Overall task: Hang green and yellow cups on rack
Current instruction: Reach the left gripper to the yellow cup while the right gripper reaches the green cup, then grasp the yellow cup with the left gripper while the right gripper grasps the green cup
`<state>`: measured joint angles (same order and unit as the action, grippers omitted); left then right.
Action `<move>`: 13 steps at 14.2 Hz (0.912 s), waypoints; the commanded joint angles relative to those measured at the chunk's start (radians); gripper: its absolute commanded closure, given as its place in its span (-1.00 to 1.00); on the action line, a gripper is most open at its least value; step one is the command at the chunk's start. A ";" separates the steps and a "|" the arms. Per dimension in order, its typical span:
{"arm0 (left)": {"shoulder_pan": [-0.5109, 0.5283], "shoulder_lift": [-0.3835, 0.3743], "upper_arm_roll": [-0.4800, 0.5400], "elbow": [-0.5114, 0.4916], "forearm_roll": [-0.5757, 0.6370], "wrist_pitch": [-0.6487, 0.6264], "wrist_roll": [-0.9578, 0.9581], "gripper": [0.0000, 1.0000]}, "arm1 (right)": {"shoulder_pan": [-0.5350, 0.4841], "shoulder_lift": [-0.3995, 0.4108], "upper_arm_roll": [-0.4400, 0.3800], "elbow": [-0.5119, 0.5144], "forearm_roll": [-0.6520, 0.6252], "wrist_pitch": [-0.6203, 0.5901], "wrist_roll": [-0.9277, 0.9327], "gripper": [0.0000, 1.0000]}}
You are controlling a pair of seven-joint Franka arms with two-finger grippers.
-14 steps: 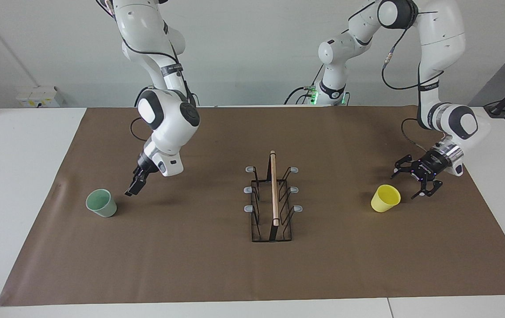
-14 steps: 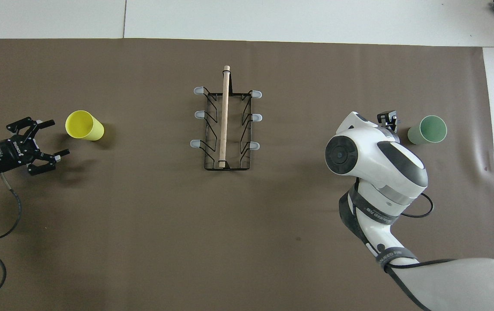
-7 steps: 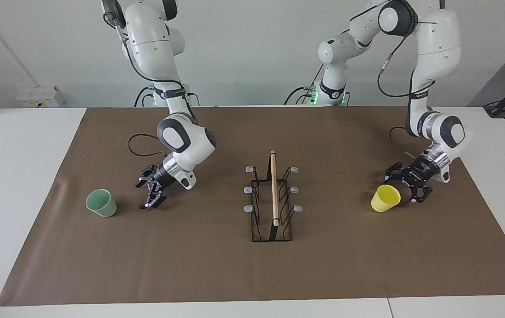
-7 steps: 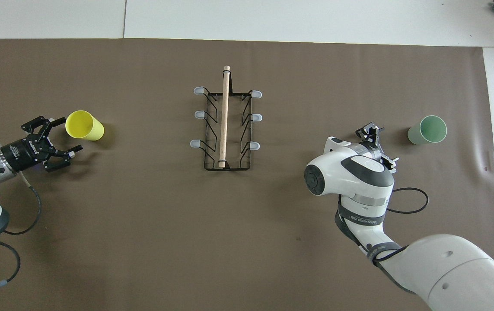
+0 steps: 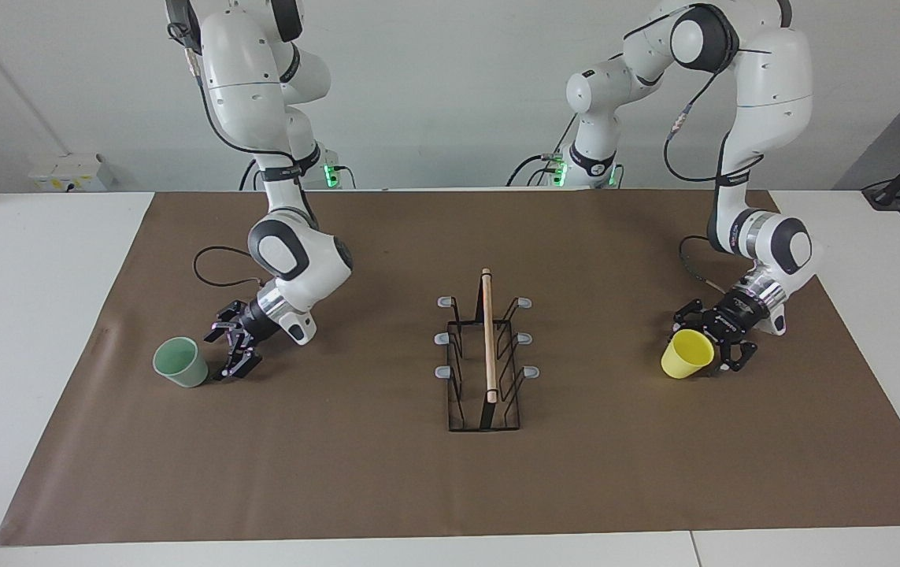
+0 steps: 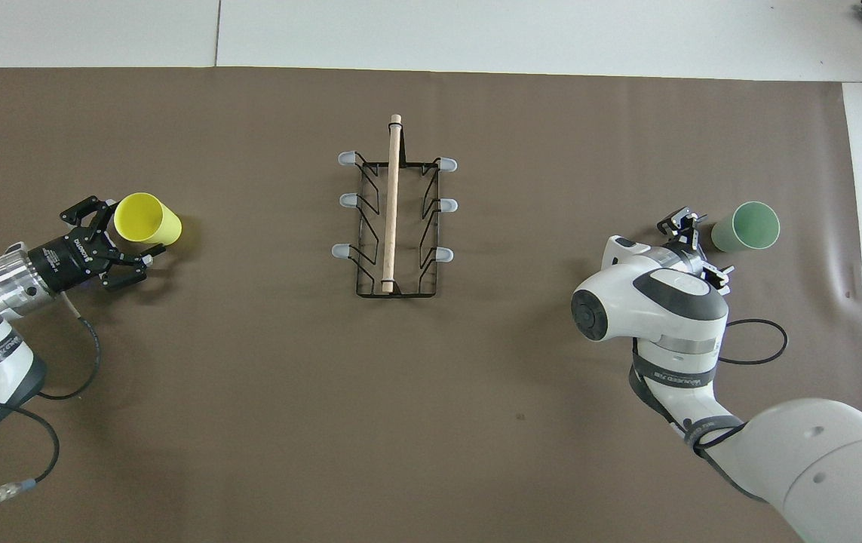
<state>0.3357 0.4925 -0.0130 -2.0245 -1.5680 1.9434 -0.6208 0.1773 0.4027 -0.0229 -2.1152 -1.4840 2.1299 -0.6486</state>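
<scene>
1. The brown mat [image 5: 387, 488] has wide bare stretches around both grippers. The left gripper [image 5: 713, 340] and right gripper [image 5: 231, 352] each work near an outer end of the mat, with white table [image 5: 24, 315] just past the mat's edge there.
2. The rack [image 5: 486, 370] stands mid-mat, well apart from both grippers, with open mat between it and each. Nothing else lies in that room.
3. The left gripper is low at the mat, its fingers spread on either side of the yellow cup [image 5: 687, 353]. The cup's base sits between them; I cannot tell whether they touch it.
4. The right gripper is low too, fingers spread, just beside the green cup [image 5: 180, 361]. The cup lies toward the mat's edge from it, outside the fingers.
5. Both cups are small, tapered and handleless. The yellow one leans on its side, mouth pointing away from the left gripper; the green one stands mouth up.
6. The rack is black wire with a pale wooden rod [image 5: 488, 335] along its top and grey-tipped prongs, three per side, all bare.
</scene>
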 commanded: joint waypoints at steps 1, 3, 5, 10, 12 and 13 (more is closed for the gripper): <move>-0.027 0.004 0.007 -0.005 -0.035 0.038 0.033 -1.00 | -0.038 -0.011 0.008 -0.037 -0.076 0.044 0.082 -1.00; -0.030 0.006 0.007 -0.003 -0.037 0.052 0.038 -1.00 | -0.071 -0.011 0.006 -0.042 -0.133 0.064 0.110 -1.00; -0.041 0.008 0.007 -0.003 -0.053 0.058 0.041 -1.00 | -0.094 -0.008 0.008 -0.048 -0.183 0.078 0.144 -1.00; -0.056 0.008 0.007 -0.003 -0.072 0.068 0.049 -0.99 | -0.150 -0.002 0.006 -0.051 -0.297 0.128 0.210 -1.00; -0.056 0.008 0.007 -0.006 -0.076 0.068 0.052 -0.73 | -0.168 0.001 0.008 -0.051 -0.331 0.133 0.222 -1.00; -0.055 0.008 0.007 -0.011 -0.081 0.068 0.052 -0.10 | -0.177 0.002 0.008 -0.051 -0.349 0.136 0.222 -1.00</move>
<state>0.2921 0.4975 -0.0125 -2.0245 -1.6147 1.9932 -0.5918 0.0306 0.4031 -0.0239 -2.1572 -1.7761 2.2446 -0.4564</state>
